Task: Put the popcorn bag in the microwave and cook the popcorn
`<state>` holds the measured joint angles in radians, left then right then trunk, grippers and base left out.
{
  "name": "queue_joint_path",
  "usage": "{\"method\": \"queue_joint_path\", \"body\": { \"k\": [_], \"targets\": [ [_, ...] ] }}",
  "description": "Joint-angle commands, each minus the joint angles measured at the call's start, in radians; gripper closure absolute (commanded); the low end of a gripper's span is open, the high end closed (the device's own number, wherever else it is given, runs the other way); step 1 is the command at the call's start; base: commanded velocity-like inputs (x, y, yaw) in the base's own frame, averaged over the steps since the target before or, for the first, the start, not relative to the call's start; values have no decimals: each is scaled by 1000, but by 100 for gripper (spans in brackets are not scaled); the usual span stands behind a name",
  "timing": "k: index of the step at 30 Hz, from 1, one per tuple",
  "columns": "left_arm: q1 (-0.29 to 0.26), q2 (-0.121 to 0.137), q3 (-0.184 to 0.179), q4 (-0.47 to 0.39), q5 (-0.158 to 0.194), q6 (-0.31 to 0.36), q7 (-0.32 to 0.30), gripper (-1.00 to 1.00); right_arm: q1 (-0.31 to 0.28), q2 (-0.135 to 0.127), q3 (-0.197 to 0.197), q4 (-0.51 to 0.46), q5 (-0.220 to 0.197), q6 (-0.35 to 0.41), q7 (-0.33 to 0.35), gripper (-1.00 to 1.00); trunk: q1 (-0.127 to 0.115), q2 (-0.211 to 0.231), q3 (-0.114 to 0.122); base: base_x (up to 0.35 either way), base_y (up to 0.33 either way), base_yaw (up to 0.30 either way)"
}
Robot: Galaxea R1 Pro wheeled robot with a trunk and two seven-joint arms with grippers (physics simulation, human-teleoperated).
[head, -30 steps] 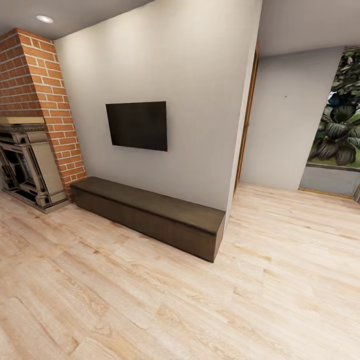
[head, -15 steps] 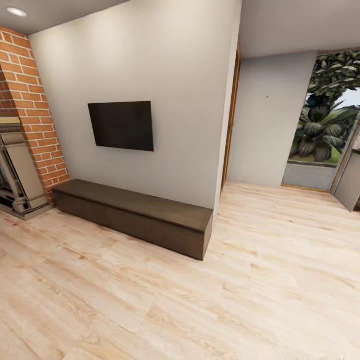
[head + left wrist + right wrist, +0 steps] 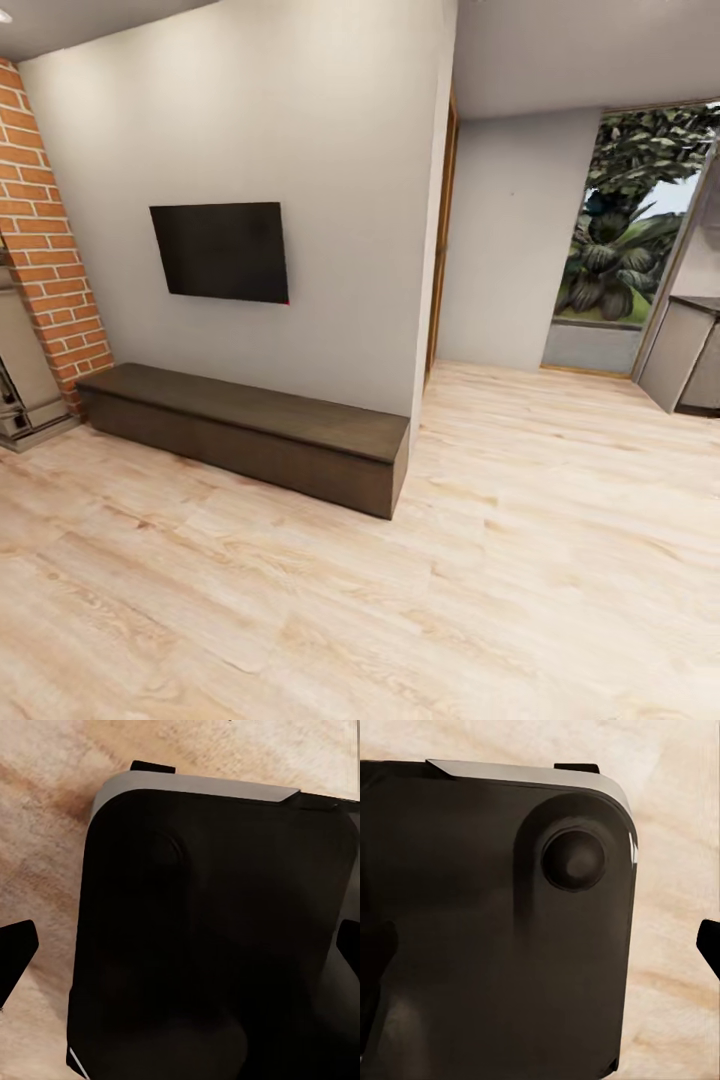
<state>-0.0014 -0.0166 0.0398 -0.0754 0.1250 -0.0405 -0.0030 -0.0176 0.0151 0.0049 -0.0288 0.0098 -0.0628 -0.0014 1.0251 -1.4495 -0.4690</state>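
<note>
Meanwhile view has swung right: television (image 3: 220,251), bench (image 3: 245,435) sit further left

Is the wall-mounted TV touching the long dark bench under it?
Apart. The head view shows a band of bare grey wall between the TV and the bench.

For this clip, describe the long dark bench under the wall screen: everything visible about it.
The bench is a long, low, dark brown box that looks like wood, with a flat bare top and plain closed sides. It sits on the light wood floor, its back against the pale grey wall, below the black screen. One end reaches the wall's corner, the other nears the brick column.
</note>
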Motion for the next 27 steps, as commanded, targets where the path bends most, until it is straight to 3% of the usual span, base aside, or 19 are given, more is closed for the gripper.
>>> {"method": "queue_joint_path", "body": {
  "k": [1, 14, 16, 19, 27],
  "targets": [
    [0, 0, 3, 0, 7, -2, 0, -100, -1, 0, 0, 1, 1, -3, 0, -100, 0, -1, -1, 0, 0, -227],
    [0, 0, 1, -1, 5, -2, -1, -100, -1, -3, -6, 1, -5, -5, -3, -100, 0, -1, -1, 0, 0, -240],
    [0, 7, -5, -2, -2, -3, 0, -100, -1, -2, -6, 1, -7, -5, -4, -100, 0, -1, -1, 0, 0, -242],
    [0, 39, -8, -1, -3, -3, 2, -100, -1, 0, -7, 1, -9, -12, -6, -100, 0, -1, -1, 0, 0, -242],
    [0, 40, -8, -1, -1, -4, 3, -100, -1, 0, -7, 1, -14, -50, -7, -100, 0, -1, -1, 0, 0, -242]
  ]
}}
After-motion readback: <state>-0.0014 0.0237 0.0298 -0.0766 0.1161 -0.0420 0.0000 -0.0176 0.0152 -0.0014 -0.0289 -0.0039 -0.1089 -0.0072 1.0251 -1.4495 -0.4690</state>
